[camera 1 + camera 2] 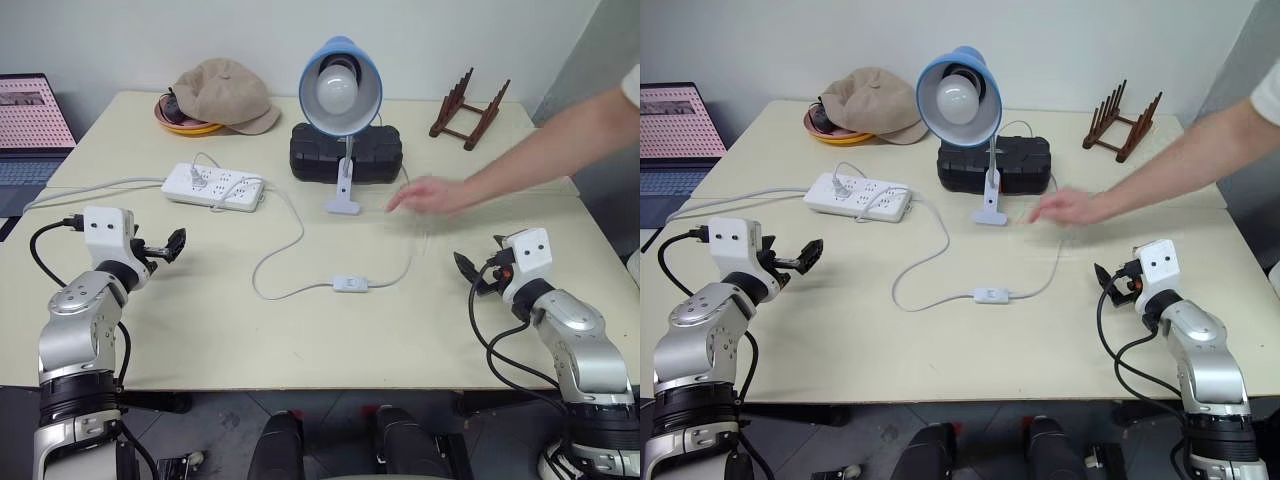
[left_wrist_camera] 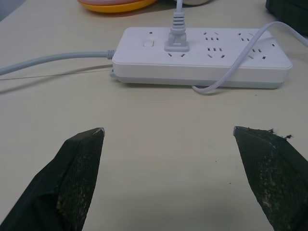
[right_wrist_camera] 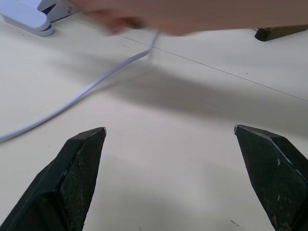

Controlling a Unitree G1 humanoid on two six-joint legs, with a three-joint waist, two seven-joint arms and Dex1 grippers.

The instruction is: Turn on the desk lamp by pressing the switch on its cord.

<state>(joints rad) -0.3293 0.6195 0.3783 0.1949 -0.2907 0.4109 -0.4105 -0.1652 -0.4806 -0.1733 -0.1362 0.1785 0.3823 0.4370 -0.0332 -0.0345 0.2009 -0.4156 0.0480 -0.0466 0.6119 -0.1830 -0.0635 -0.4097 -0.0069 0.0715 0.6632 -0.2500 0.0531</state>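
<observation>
left eye view: switch [image 1: 350,284] between both pincers

You won't find any readable text, label, brand or number here. The open laptop screen [image 1: 35,110] at the far left of the cream counter [image 1: 300,330] shows a pinkish pattern too small to read.

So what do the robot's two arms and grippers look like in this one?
Both arms have silver-grey metal shells with black joints. Each wrist carries a white boxy block with two small dark dots, and looping black cables. The left gripper and right gripper each have two black, wedge-shaped fingers with a rough, grainy surface.
</observation>
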